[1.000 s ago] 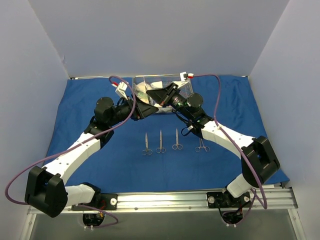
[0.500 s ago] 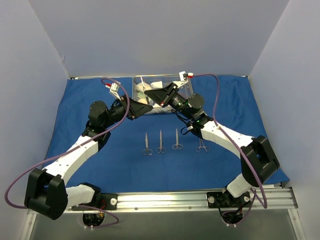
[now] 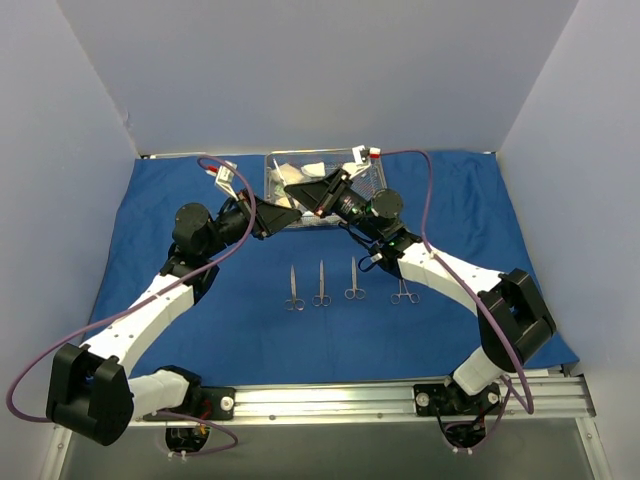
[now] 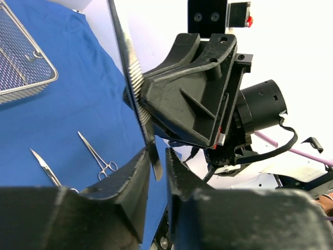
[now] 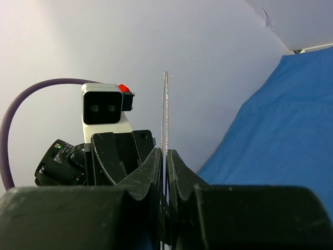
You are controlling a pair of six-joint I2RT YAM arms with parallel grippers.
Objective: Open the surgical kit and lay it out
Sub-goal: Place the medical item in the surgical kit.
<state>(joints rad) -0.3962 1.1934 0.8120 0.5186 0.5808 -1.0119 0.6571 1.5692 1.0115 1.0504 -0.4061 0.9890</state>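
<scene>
The right gripper [image 5: 165, 154] is clamped shut on a long, thin pair of steel tweezers [image 4: 120, 47], holding them near mid-length. In its own wrist view the tweezers show edge-on and stand straight out past the fingertips. The left gripper [image 4: 157, 159] is narrow, with one black finger on each side of the tweezers' lower end. Whether those fingers actually pinch the metal cannot be told. From the left fingers the tweezers' long axis runs up and away, leaning slightly left, through the right gripper's jaws and on beyond them. A ridged grip section shows just before the right fingers.

The two grippers meet nose to nose, with the rectangular steel wire-mesh tray [image 4: 26, 62] just below and behind them. On the near side of both grippers is a row of four steel ring-handled instruments [image 3: 321, 284]. They lie flat and apart on the blue cloth drape [image 3: 160, 200], with tips pointing toward the grippers and rings toward the arm bases.
</scene>
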